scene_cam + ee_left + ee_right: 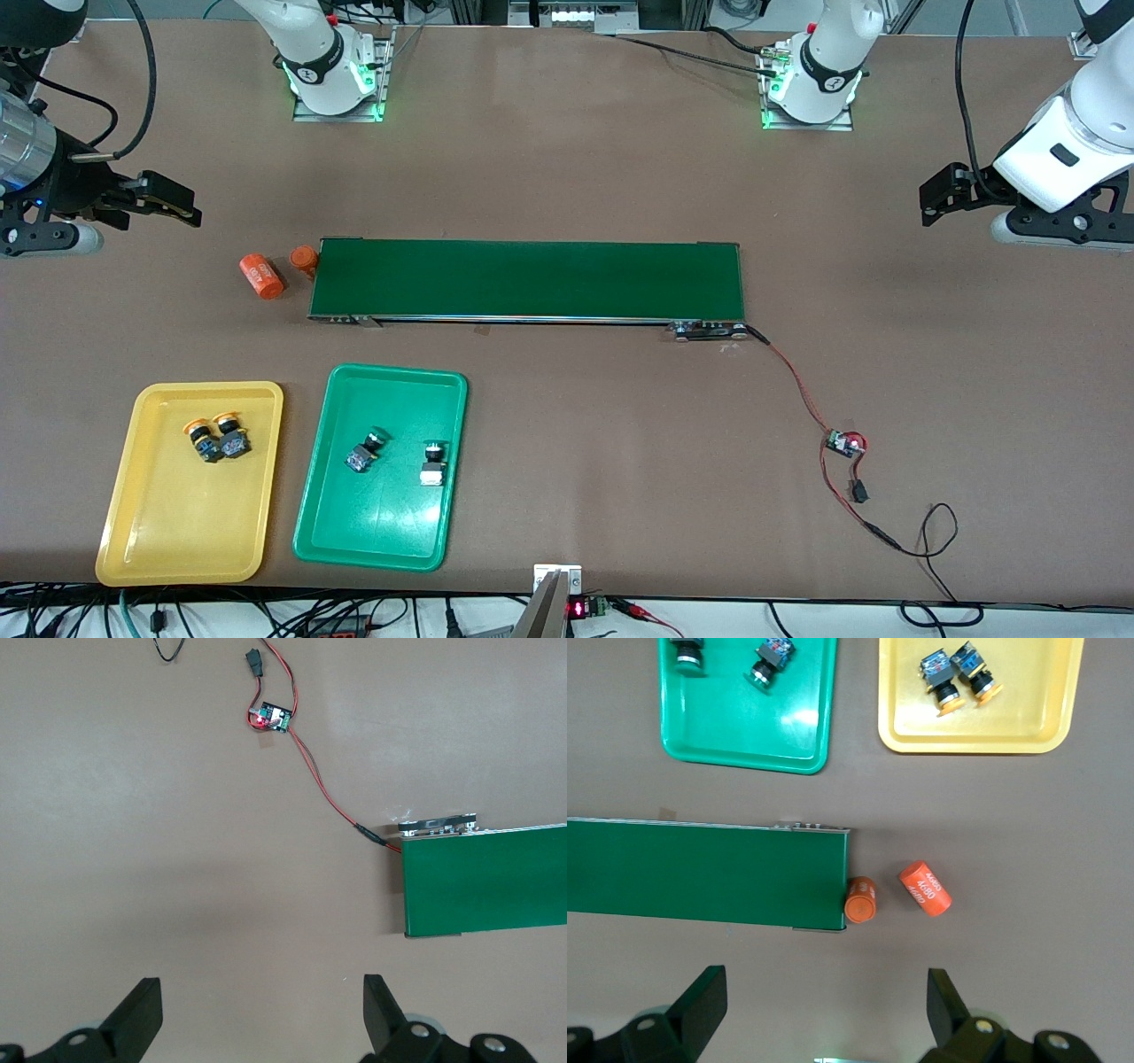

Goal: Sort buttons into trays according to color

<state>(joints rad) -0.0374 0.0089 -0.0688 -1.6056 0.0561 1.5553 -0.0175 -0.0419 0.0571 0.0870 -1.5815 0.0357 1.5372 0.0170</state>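
A: Front view, quick. Where were the buttons?
B: Two yellow-capped buttons (218, 438) lay touching in the yellow tray (151, 549); two green-capped buttons (399, 452) lay apart in the green tray (354, 532). Trays sat side by side, nearer the camera than the conveyor belt (527, 279).
A: Clutter?
B: Two orange cylinders (279, 270) at the belt's end toward the right arm, one touching it. A red wire ran from the belt's other end to a small circuit board (844, 442).
A: Grippers?
B: Left gripper (937, 197) and right gripper (168, 206) each hung over bare table at their own ends, both arms waiting.
A: Left wrist view?
B: Left gripper (261, 1014) jaws spread wide, empty, over bare table near the belt end (483, 879) and board (270, 718).
A: Right wrist view?
B: Right gripper (824, 1005) wide too, empty, over table beside the cylinders (895, 893); both trays and all buttons in view.
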